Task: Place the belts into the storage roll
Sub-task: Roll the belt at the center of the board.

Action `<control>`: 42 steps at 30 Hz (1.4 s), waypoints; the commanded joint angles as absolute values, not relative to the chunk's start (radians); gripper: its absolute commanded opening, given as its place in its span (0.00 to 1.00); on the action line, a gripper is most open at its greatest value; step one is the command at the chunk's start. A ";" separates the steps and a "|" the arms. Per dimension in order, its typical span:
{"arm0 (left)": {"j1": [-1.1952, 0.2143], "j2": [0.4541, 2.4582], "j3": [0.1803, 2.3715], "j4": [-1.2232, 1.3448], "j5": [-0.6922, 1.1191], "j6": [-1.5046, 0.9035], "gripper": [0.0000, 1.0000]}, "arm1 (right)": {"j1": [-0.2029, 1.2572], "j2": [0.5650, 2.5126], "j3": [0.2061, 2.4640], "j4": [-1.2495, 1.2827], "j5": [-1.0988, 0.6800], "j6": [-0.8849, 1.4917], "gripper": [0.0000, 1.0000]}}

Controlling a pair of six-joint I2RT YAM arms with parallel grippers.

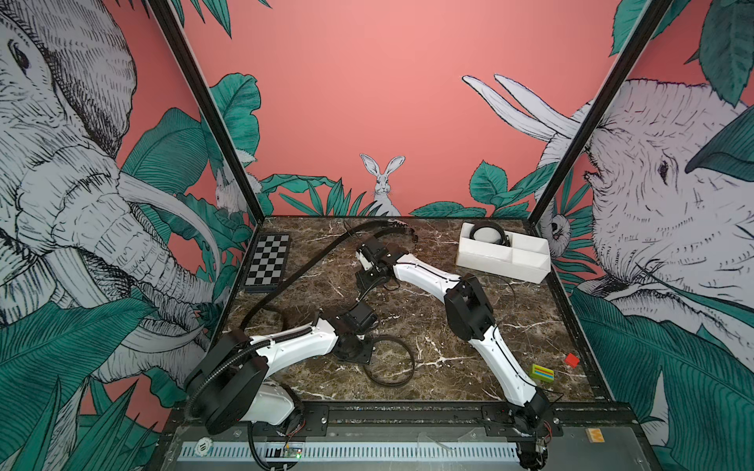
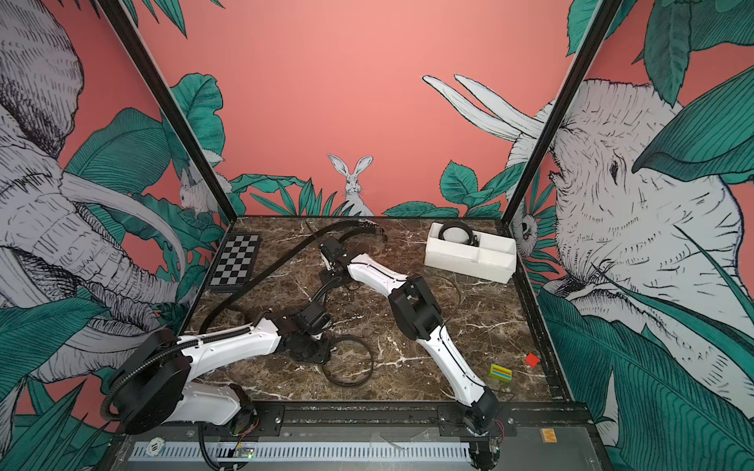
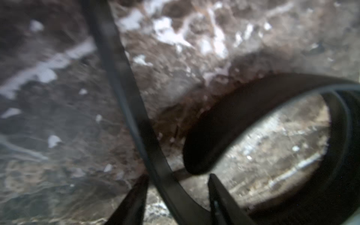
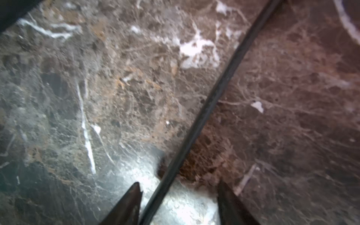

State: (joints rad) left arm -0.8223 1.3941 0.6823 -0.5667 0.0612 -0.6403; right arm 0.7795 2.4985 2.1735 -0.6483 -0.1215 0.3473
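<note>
Over on the left, a checkered board [image 1: 267,263] lies flat at the edge of the marble surface [image 1: 428,326]. Just beside it a long belt [image 1: 369,224] sweeps from the near left up to the back, where it curves over and ends in a buckle.

Near the front, the left end effector [image 3: 178,194] is down at the edge of a coiled belt [image 1: 413,361] lying in a loose loop on the surface. In the left wrist view its fingertips [image 3: 139,196] stand apart, with one strap of that coil running between them; the hold is not clenched.

Further back, around the middle, the right end effector [image 4: 179,196] is also low over the surface. It is released, and a thin black strap on edge passes between its fingertips [image 4: 130,202] with a gap on each side.

At the back right sits the storage roll [image 1: 502,265], with one belt [image 1: 474,234] coiled in its far compartment. At the near right are a green block [image 1: 542,373] and a red cube [image 1: 572,359].
</note>
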 commanded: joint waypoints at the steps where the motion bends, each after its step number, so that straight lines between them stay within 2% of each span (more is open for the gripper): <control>1: -0.794 1.447 0.679 -0.608 -0.054 -0.673 0.42 | 0.737 2.443 2.095 -0.689 -0.062 0.334 0.52; 13: -0.598 1.620 0.783 -0.546 -0.127 -0.591 0.24 | 0.585 2.080 1.500 -0.587 -0.058 0.298 0.52; 27: -0.479 1.787 0.885 -0.452 -0.153 -0.633 0.12 | 0.636 1.750 1.017 -0.517 -0.199 0.488 0.58; 34: -0.390 1.831 0.909 -0.443 -0.171 -0.607 0.09 | 0.698 1.660 0.979 -0.551 -0.203 0.525 0.69; 39: -0.356 1.825 0.914 -0.445 -0.167 -0.596 0.10 | 0.676 1.617 1.130 -0.717 -0.077 0.379 0.82; 42: -0.356 1.828 0.916 -0.450 -0.174 -0.617 0.10 | 0.621 1.634 1.206 -0.731 -0.067 0.293 0.85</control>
